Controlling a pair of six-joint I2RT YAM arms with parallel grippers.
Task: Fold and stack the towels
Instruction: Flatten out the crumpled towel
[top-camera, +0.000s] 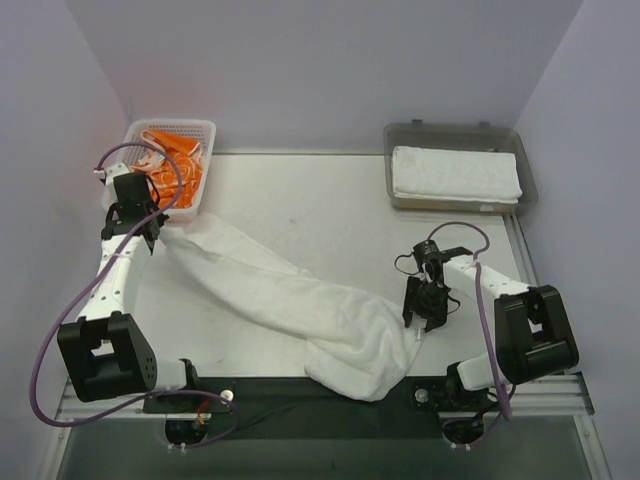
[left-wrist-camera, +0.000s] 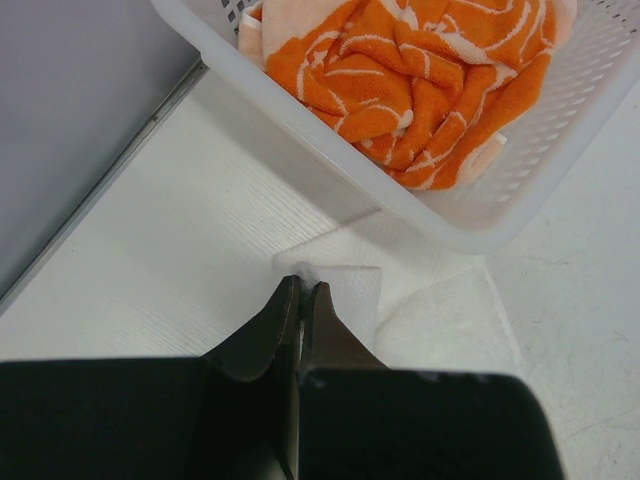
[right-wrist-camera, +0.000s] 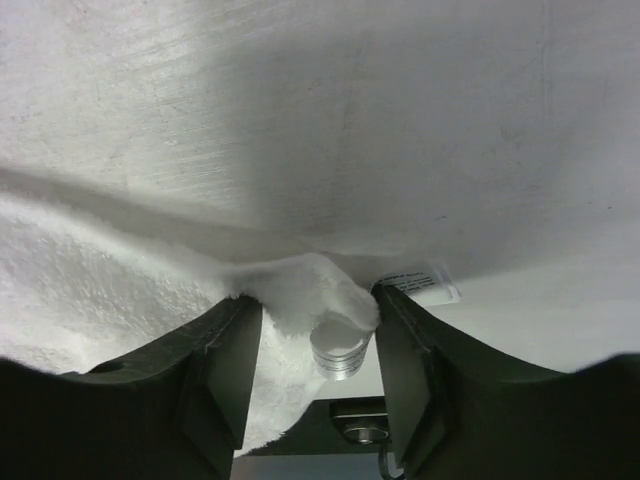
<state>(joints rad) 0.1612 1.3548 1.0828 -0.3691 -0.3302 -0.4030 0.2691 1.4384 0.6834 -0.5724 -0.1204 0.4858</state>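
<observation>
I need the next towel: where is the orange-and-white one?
Top view, far left corner: the crumpled orange-and-white cloth towel lies inside the white mesh plastic basket.

white mesh basket (top-camera: 208, 165) at 10 o'clock corner of the table (top-camera: 310, 210), upright. grey translucent tray (top-camera: 450, 130) at 1 o'clock by the back edge. the two well apart.

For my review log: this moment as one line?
left gripper jaws shut on white towel corner | right gripper jaws open around its other end
</observation>
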